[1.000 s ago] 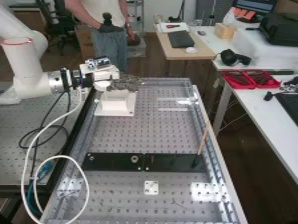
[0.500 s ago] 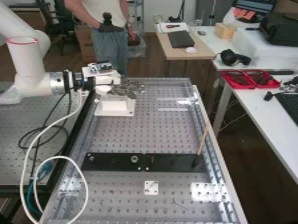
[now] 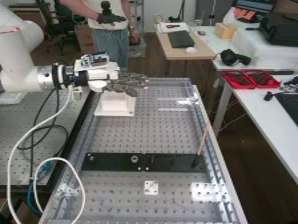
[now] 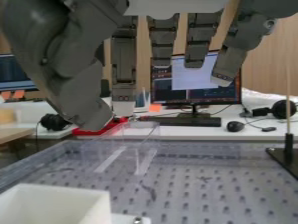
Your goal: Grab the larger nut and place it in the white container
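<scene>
My hand (image 3: pixel 126 84) is open, with the white container (image 3: pixel 116 105) close under it, near my palm. I can't tell for sure where the larger nut is, but I guess it is already in there, so I should just move away. Farther down the table (image 3: pixel 143 135), the bearing (image 3: pixel 134 159) stands on the black bar (image 3: pixel 173 162).

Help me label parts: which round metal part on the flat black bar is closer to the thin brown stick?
The bearing, near the middle of the bar; the smaller nut stands at its farther end.
</scene>
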Motion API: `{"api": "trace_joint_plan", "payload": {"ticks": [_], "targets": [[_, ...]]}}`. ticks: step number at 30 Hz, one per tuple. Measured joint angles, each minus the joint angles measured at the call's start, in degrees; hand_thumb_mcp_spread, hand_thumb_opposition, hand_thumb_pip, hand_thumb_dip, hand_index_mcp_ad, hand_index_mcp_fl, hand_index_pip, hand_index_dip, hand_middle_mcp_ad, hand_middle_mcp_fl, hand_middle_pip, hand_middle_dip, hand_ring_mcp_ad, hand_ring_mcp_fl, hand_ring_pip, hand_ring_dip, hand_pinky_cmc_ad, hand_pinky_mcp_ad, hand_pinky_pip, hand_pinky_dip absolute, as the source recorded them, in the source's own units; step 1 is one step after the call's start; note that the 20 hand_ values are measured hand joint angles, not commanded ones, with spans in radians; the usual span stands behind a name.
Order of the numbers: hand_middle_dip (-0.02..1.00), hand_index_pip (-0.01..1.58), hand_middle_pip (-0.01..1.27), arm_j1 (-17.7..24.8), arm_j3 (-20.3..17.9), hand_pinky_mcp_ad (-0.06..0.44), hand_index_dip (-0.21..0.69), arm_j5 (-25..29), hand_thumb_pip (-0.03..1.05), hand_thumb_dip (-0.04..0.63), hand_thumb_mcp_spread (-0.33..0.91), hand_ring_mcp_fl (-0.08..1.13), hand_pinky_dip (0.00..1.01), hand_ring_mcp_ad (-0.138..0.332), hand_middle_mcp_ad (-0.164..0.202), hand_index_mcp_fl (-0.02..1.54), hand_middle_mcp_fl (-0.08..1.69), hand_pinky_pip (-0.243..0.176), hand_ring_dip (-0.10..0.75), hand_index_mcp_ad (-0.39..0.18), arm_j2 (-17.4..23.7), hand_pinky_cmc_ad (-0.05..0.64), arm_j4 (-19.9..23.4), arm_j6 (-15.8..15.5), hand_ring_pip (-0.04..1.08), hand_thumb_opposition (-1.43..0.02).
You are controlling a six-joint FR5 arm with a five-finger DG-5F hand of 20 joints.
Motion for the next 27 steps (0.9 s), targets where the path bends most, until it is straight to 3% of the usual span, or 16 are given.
{"api": "trace_joint_plan", "payload": {"ticks": [3, 12, 16, 21, 25, 27], "targets": [[0.13, 1.54, 0.14, -3.38, 1.47, 0.248, -0.042, -1.17, 0.89, 0.298, 0.21, 0.00, 0.75, 0.150, 0.075, 0.01, 0.00, -0.112, 0.028, -0.110, 1.13, 0.316, -1.45, 0.25, 0.23, -0.87], [0.13, 1.54, 0.14, -12.60, 5.82, 0.246, -0.042, -6.57, 0.89, 0.284, 0.21, 0.00, 0.75, 0.147, 0.072, 0.01, 0.00, -0.113, 0.028, -0.117, 1.99, 0.316, -3.09, 0.72, 0.22, -0.87], [0.13, 1.54, 0.14, -14.77, 7.60, 0.250, -0.042, -6.67, 0.89, 0.284, 0.21, 0.00, 0.74, 0.150, 0.075, 0.01, 0.00, -0.110, 0.028, -0.110, 2.18, 0.316, -3.74, 1.36, 0.21, -0.87], [0.14, 1.54, 0.14, -16.14, 11.09, 0.250, -0.042, -3.93, 0.85, 0.284, 0.21, 0.00, 0.72, 0.150, 0.075, 0.01, 0.00, -0.113, 0.031, -0.110, 2.59, 0.316, -8.41, 1.49, 0.20, -0.87], [0.15, 1.40, 0.14, -16.19, 12.76, 0.246, -0.042, -0.22, 0.81, 0.278, 0.21, 0.00, 0.71, 0.150, 0.075, 0.00, 0.00, -0.110, 0.033, -0.113, 3.17, 0.316, -10.52, 0.18, 0.17, -0.87], [0.16, 1.23, 0.14, -16.02, 13.80, 0.262, -0.042, 2.56, 0.76, 0.253, 0.18, 0.00, 0.67, 0.147, 0.073, 0.01, 0.00, -0.110, 0.035, -0.112, 3.42, 0.316, -11.75, -0.50, 0.16, -0.85]]}}
